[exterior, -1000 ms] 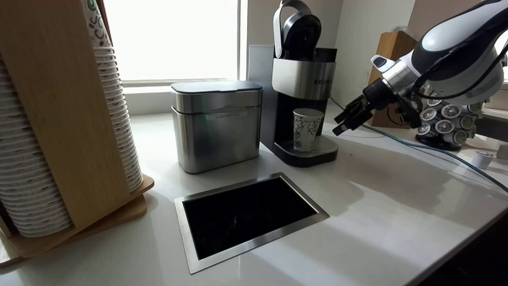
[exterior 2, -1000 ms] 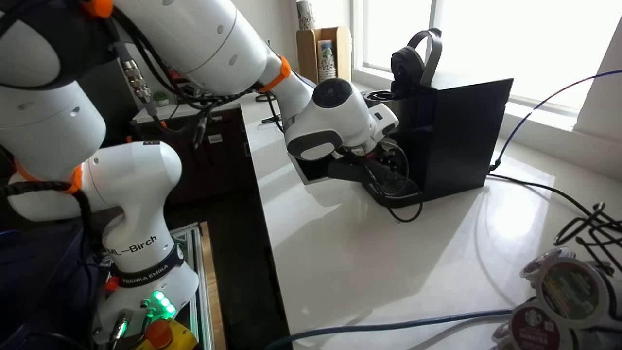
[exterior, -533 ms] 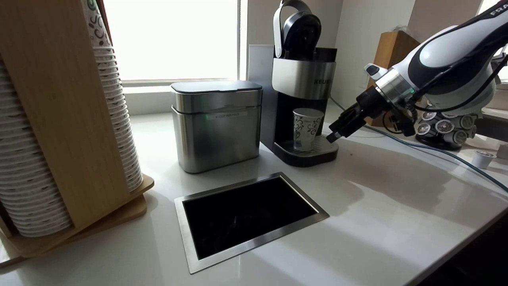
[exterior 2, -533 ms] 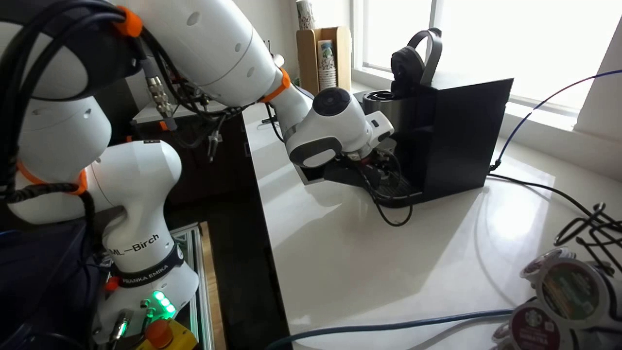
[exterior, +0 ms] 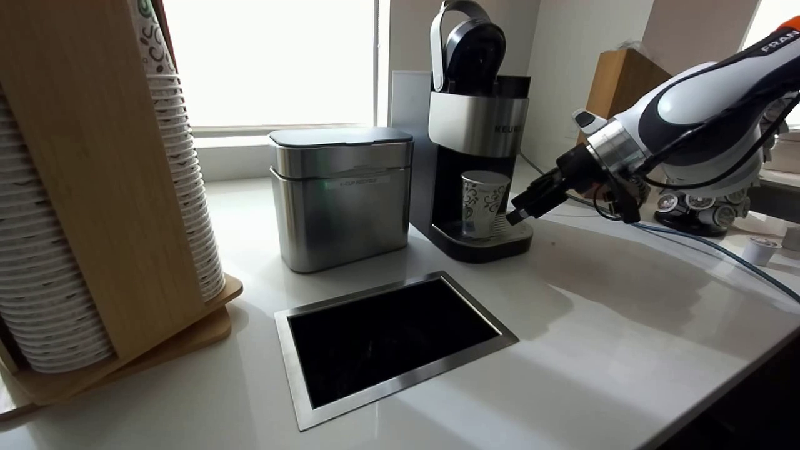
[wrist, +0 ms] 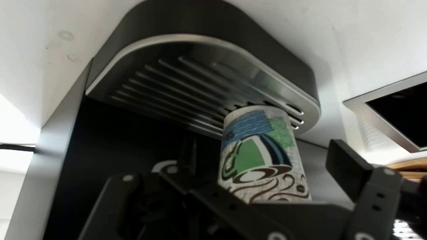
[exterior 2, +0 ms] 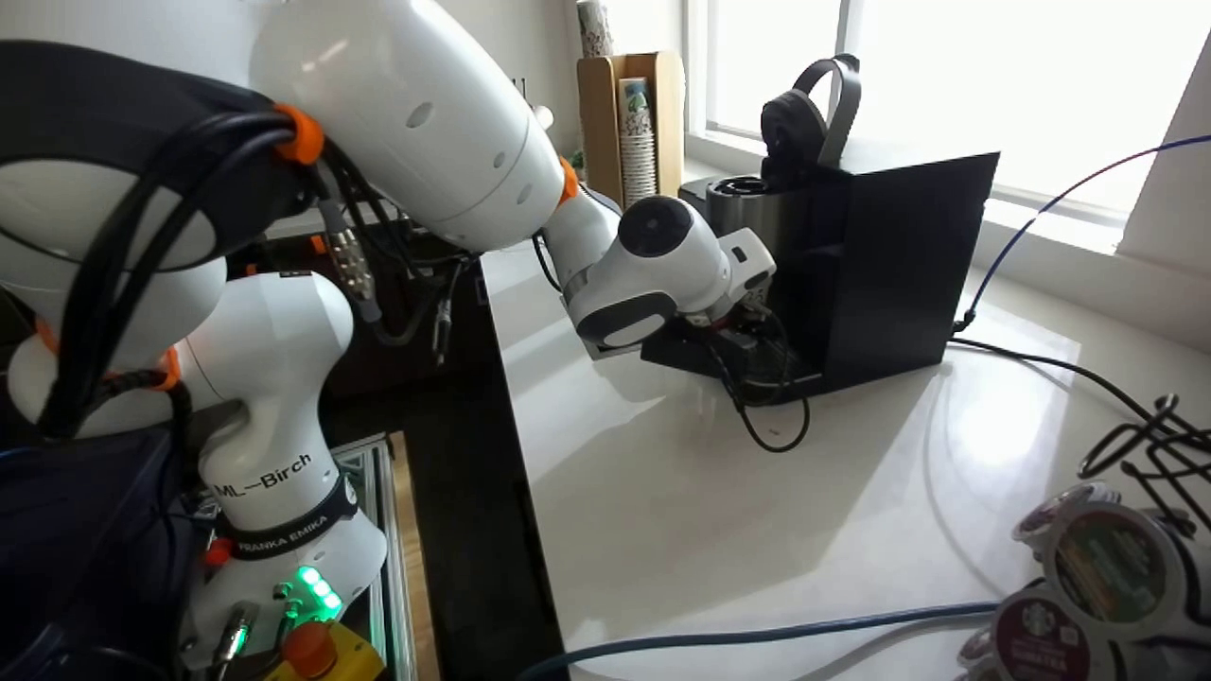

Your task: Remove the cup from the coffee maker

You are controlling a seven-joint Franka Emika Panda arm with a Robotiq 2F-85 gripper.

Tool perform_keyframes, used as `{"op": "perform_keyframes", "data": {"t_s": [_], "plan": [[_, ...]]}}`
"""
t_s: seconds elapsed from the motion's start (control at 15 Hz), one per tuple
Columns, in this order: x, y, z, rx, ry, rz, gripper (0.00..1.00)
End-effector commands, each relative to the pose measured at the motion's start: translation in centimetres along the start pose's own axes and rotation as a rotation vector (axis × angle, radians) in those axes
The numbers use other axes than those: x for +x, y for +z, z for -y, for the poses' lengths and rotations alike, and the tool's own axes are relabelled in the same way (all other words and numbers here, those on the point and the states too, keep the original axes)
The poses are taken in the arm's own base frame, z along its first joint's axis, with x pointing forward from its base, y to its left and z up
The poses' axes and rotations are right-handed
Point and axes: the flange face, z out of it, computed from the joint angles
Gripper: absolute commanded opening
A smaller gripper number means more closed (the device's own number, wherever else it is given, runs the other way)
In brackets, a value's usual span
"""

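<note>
Patterned cup [exterior: 482, 203] stands in the coffee maker [exterior: 478, 125], gripper [exterior: 515, 211] spread wide close by

The cup sits upright on the machine's dark drip tray [exterior: 478, 252], and the lid [exterior: 475, 56] stands raised in both exterior views. The gripper grasps nothing: its fingers [wrist: 348, 170] are parted wide, and in the wrist view the cup (printed in green, blue and brown) shows between them with a gap at either side. In an exterior view the fingertips [exterior: 513, 217] slant down toward the tray; they are level with the lower half of the cup. In an exterior view the robot arm [exterior 2: 454, 132] hides much of that spot.

Beside the coffee maker on the counter [exterior: 562, 375] stands a lidded metal canister [exterior: 344, 215] marked K-CUP RECYCLE. In front of both, a metal frame [exterior: 409, 378] rims a dark opening [exterior: 387, 340] in the counter. A wooden holder [exterior: 106, 137] near the canister bears stacks of ribbed paper cups [exterior: 175, 144], and a rack of coffee pods [exterior: 714, 215] stands well apart, partly behind the arm.
</note>
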Motion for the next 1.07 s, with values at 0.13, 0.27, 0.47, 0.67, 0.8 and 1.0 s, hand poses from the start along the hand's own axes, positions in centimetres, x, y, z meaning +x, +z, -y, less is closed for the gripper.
{"op": "perform_keyframes", "data": {"t_s": [0.13, 0.27, 0.47, 0.67, 0.8, 1.0], "plan": [[0.6, 1.6, -0.3, 0.038, 0.022, -0.070, 1.00], [1.0, 2.0, -0.5, 0.033, 0.019, -0.077, 1.00], [1.3, 2.5, -0.7, 0.040, 0.026, -0.083, 1.00], [1.5, 3.1, -0.6, 0.048, 0.025, -0.085, 1.00], [1.6, 3.4, -0.6, 0.052, 0.026, -0.085, 1.00], [1.8, 3.6, -0.9, 0.046, 0.032, -0.090, 0.84]]}}
